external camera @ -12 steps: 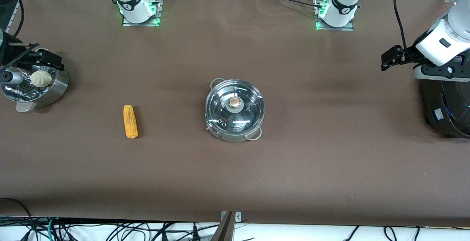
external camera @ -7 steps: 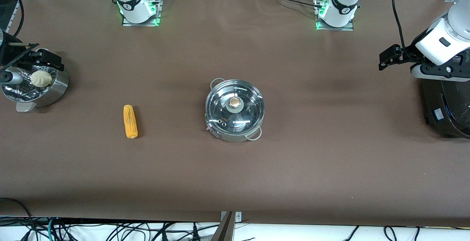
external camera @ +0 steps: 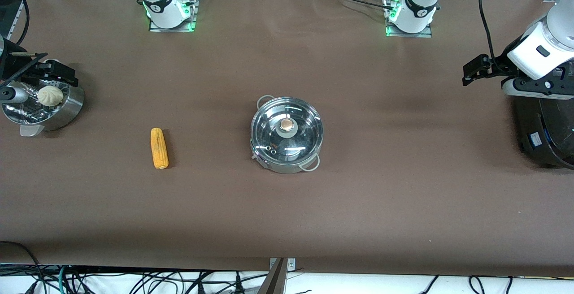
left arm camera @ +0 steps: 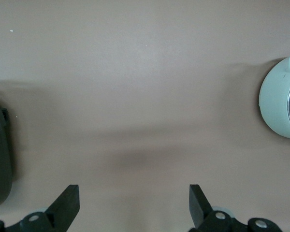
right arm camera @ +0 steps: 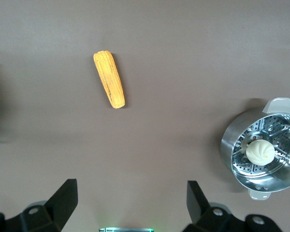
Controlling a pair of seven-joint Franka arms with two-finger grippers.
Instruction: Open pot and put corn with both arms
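The shiny steel pot (external camera: 287, 150) stands mid-table with its clear glass lid (external camera: 305, 123) on and the round knob (external camera: 287, 126) in the middle. Its edge shows in the left wrist view (left arm camera: 278, 104). The yellow-orange corn (external camera: 159, 148) lies flat on the table toward the right arm's end, and shows in the right wrist view (right arm camera: 109, 79). My left gripper (left arm camera: 134, 189) is open and empty, high over bare table between the pot and the black cooker. My right gripper (right arm camera: 132, 183) is open and empty, high over bare table between the corn and the steamer pot.
A perforated steel steamer pot (external camera: 67, 110) with a pale bun (external camera: 49, 95) stands at the right arm's end of the table. A big black cooker (external camera: 545, 128) stands at the left arm's end. The brown table (external camera: 287, 222) is bare around the pot and corn.
My left arm has shifted slightly toward the pot. The right arm, the pot and the corn have not moved.
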